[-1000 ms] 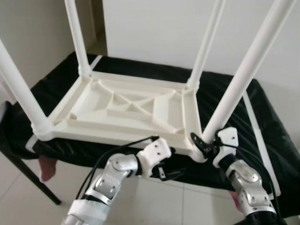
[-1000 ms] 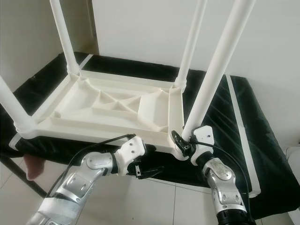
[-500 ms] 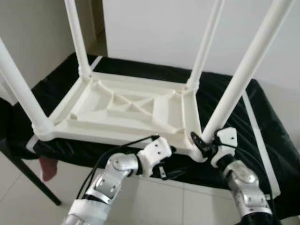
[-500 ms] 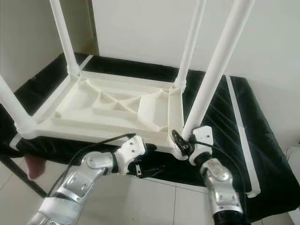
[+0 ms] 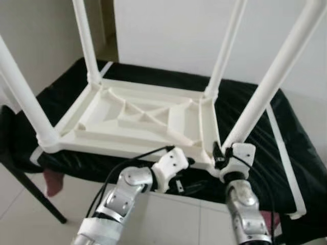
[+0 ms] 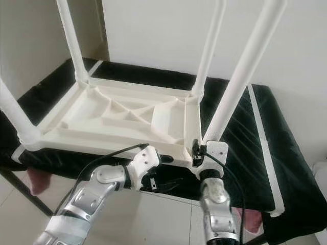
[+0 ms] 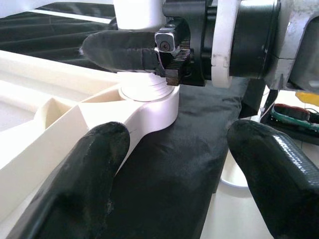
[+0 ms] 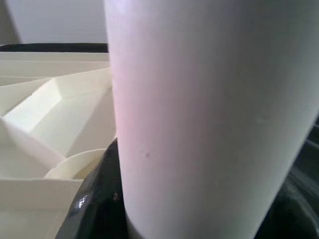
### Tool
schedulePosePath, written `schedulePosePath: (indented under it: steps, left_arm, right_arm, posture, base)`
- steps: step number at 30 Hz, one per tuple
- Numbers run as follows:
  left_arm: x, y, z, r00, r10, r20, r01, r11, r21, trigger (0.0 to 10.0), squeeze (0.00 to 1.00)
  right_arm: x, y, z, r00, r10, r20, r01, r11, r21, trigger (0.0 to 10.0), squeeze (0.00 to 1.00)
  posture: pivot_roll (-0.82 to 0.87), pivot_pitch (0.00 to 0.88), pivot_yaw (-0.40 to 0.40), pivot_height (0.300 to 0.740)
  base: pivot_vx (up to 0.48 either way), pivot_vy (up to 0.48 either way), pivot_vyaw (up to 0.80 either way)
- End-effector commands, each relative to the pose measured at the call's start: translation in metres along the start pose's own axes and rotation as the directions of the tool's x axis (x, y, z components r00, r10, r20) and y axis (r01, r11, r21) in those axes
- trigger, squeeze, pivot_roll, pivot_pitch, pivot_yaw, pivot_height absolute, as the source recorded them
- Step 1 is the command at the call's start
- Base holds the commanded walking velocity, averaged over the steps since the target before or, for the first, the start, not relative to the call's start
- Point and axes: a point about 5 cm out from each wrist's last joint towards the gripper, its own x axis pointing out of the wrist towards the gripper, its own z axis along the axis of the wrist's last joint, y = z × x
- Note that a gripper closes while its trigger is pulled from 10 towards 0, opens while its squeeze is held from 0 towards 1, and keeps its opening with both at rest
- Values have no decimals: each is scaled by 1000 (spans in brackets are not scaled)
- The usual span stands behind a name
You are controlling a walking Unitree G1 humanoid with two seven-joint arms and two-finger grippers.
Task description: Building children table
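Observation:
A white plastic children's table (image 5: 138,115) lies upside down on a black-covered bench (image 5: 265,153), its four legs pointing up. My right gripper (image 5: 220,153) is clamped on the base of the near right leg (image 5: 265,97), just above the corner socket (image 7: 149,102). One of its black fingers (image 7: 119,50) wraps the leg's foot. In the right wrist view the leg (image 8: 209,114) is pressed against a finger (image 8: 94,199). My left gripper (image 5: 190,176) stands open at the bench's front edge, just left of that corner, holding nothing.
The bench's black cover has a white stripe (image 5: 283,163) along its right side and another at the left. A dark bench leg (image 5: 36,196) slants down at the left, with a pink object (image 5: 51,181) on the tiled floor beside it. White walls stand close behind.
My right arm has swung left and turned upright under the corner, bringing its gripper tighter onto the leg's base. The left gripper has barely moved.

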Motion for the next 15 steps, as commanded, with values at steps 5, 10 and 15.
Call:
schedulePosePath:
  steps: [5,10,15]
  left_arm:
    - [1,2,-4,998,66,-7,-66,998,-22,10000,0]
    - [2,3,-3,998,63,-6,-63,998,-20,10000,0]
    - [3,1,-3,998,57,-6,-57,998,-22,10000,0]
  right_arm:
    - [-10,7,-13,997,1,-76,1,1000,19,10000,0]
    - [-10,2,-10,998,2,-61,0,999,39,10000,1000]
    - [-10,5,-6,999,21,-47,-18,998,60,10000,1000]
  posture:
    - [18,0,-53,740]
    - [14,0,-55,740]
    - [15,0,-56,740]
  base:
    - [0,0,0]
    - [0,0,0]
    - [0,0,0]
